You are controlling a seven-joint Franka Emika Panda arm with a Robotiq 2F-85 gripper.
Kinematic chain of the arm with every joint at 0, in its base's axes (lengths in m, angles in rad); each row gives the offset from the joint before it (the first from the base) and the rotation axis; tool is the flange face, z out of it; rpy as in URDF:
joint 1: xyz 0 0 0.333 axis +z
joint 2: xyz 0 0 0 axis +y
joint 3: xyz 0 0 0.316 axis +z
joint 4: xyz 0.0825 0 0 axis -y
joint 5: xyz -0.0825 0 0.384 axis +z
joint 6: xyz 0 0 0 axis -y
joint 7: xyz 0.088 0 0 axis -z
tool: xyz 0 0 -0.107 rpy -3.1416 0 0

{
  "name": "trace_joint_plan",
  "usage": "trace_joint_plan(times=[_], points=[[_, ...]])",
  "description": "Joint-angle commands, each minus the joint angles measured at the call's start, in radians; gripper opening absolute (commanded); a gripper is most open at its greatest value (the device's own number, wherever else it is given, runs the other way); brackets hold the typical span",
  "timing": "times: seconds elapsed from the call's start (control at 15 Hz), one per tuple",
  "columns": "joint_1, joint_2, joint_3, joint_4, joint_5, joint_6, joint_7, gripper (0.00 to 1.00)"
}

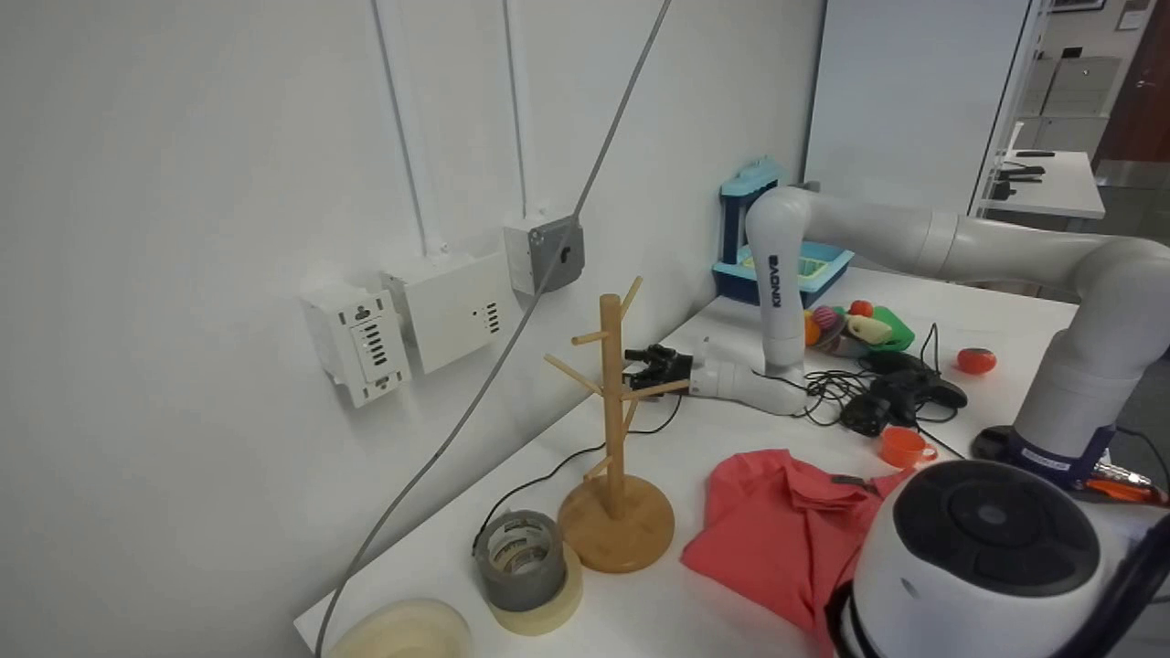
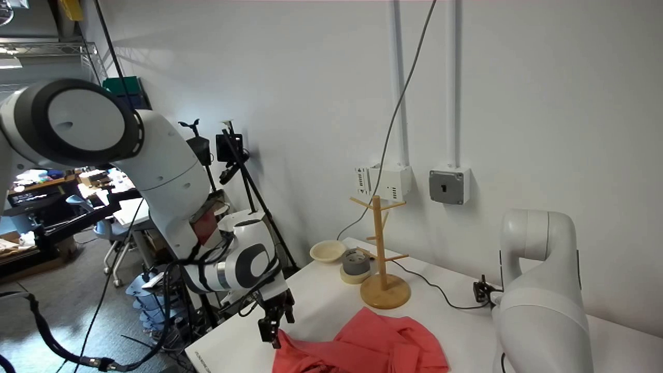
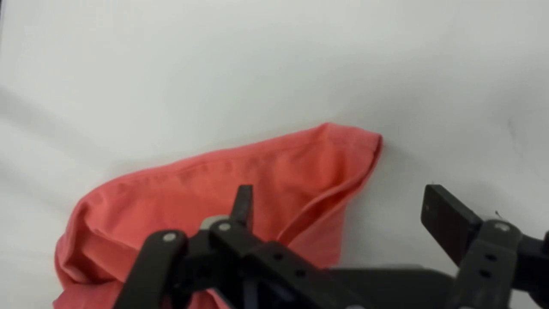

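Note:
A red cloth (image 1: 777, 530), folded and creased, lies on the white table in both exterior views. In the wrist view its hemmed corner reaches toward the gap between my fingers. My gripper (image 3: 341, 204) stands wide open with nothing gripped. One finger (image 3: 244, 204) overlaps the cloth (image 3: 180, 184) in that view, while the opposite finger (image 3: 448, 221) is over bare tabletop to the right of the cloth's edge. In an exterior view the black gripper (image 2: 282, 331) is low at the cloth's near-left end; whether it touches the fabric I cannot tell.
A wooden peg stand (image 1: 612, 402) rises behind the cloth. Beside it are stacked tape rolls (image 1: 521, 557) and a cream bowl (image 2: 328, 250). A second arm (image 1: 777, 274), marked Kinova, reaches over the table near tangled cables, an orange cup (image 1: 903, 448) and toy food.

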Motion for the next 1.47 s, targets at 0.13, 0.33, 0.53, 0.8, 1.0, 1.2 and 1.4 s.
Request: trace_joint_plan(times=[0.13, 0.33, 0.53, 0.8, 1.0, 1.2, 1.4], points=[[0.046, -0.01, -0.024, -0.03, 0.051, 0.031, 0.004, 0.72], [0.057, -0.015, -0.031, -0.032, 0.055, 0.03, 0.007, 0.53], [0.064, -0.019, -0.046, -0.035, 0.052, 0.036, 0.011, 0.31], [0.08, -0.028, -0.076, -0.041, 0.04, 0.038, 0.014, 0.01], [0.076, -0.053, -0.081, -0.062, 0.03, 0.025, -0.013, 0.0], [0.027, -0.11, -0.034, -0.097, 0.027, -0.067, -0.143, 0.01], [0.0, -0.192, -0.022, -0.138, 0.005, -0.221, -0.29, 0.01]])
